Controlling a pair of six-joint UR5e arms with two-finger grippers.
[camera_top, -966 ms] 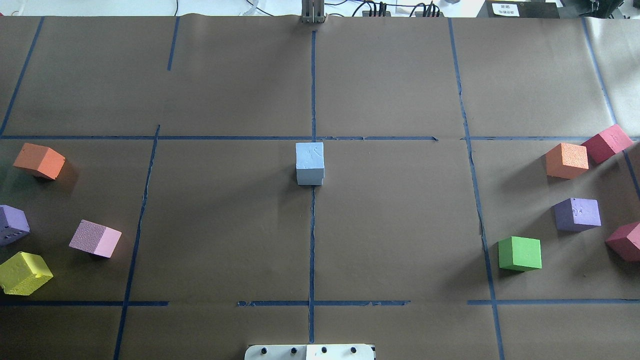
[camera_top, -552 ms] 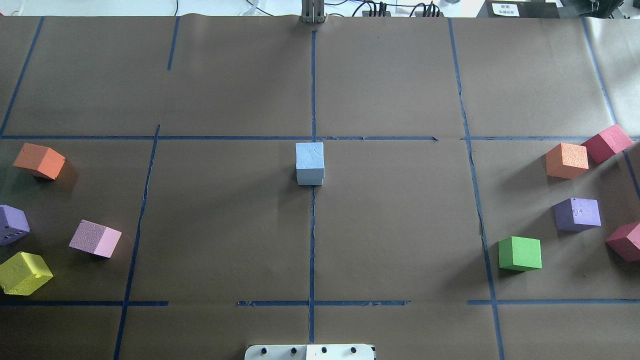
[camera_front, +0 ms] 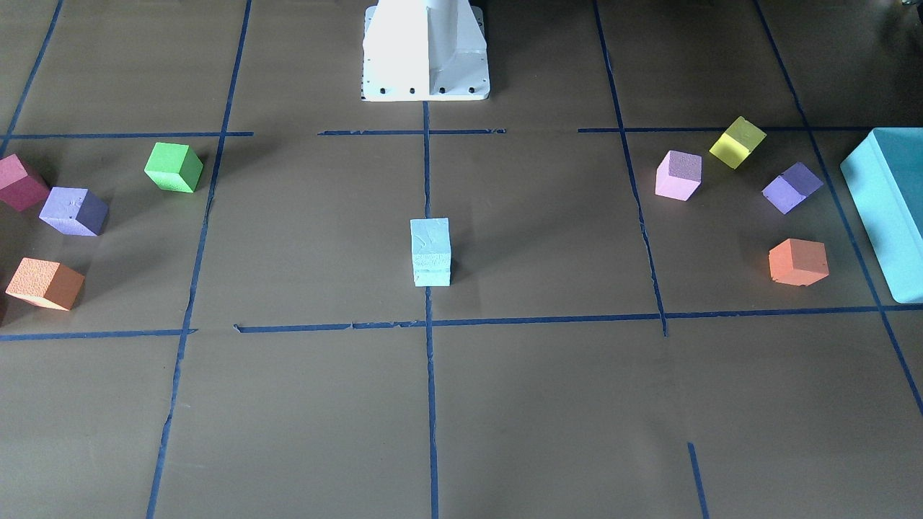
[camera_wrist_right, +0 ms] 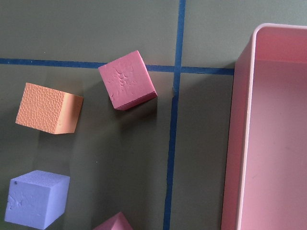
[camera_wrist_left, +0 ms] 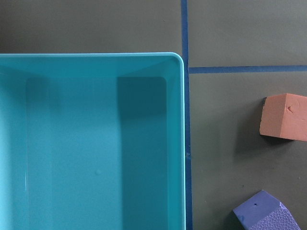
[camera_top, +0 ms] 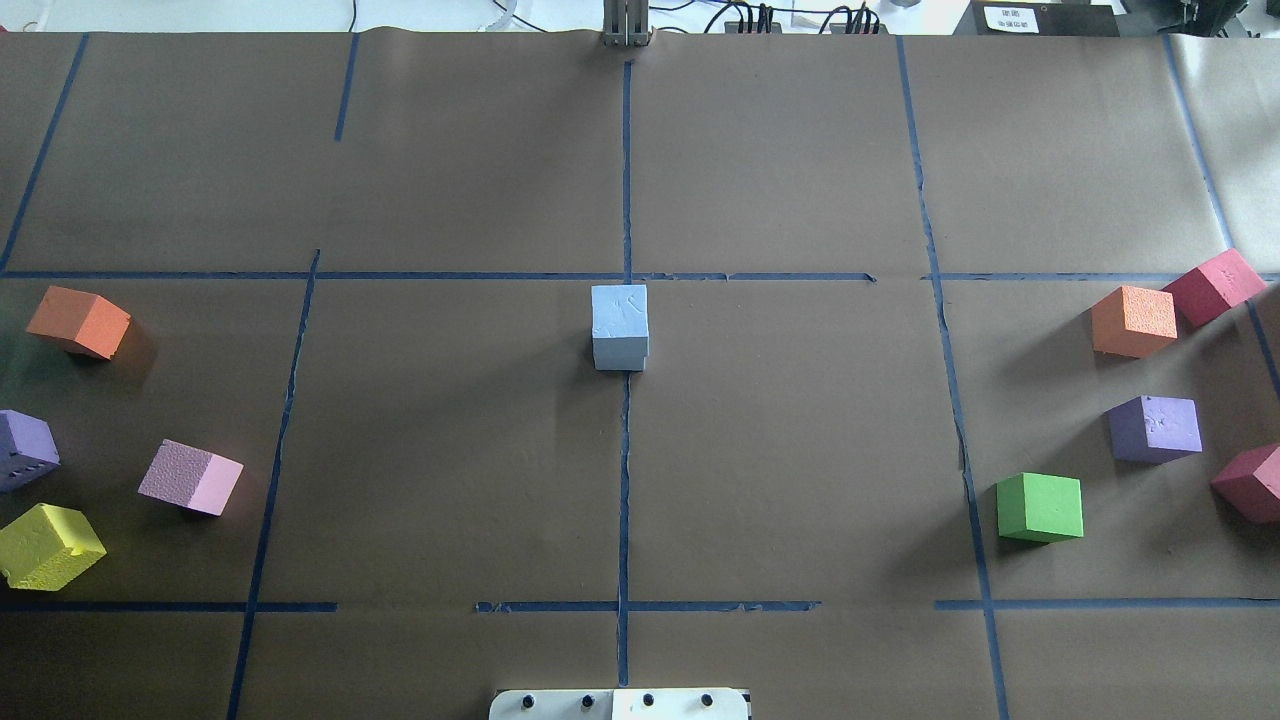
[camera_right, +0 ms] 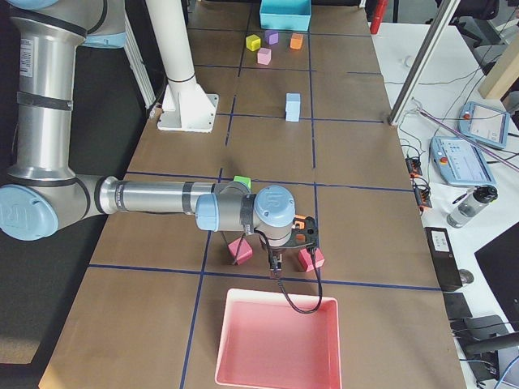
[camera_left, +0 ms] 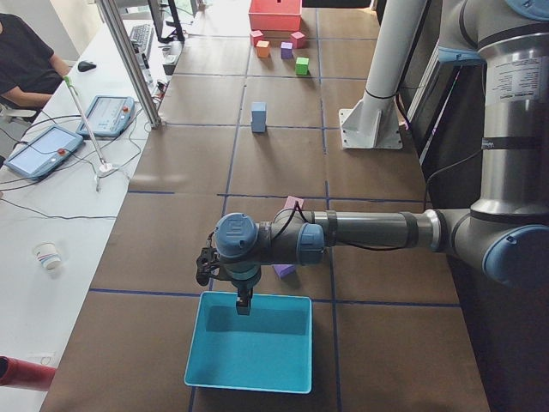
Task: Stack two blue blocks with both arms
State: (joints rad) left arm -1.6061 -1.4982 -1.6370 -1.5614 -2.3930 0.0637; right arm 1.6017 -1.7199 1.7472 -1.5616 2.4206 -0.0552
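Blue blocks [camera_front: 430, 252] stacked mid-table, other cubes [camera_front: 174, 167] well apart; L gripper [camera_left: 244, 302], R gripper [camera_right: 276, 264] state unclear.

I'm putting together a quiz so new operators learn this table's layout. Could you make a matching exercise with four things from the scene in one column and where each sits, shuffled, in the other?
Things:
1. two blue blocks
2. green block
3. yellow block
4. pink tray

Places:
a. among the loose blocks on the robot's left side
b. stacked one on the other at the table's centre, on the middle tape line
c. at the very end of the table on the robot's right
d. among the loose blocks on the robot's right side

Pairs: 1-b, 2-d, 3-a, 4-c
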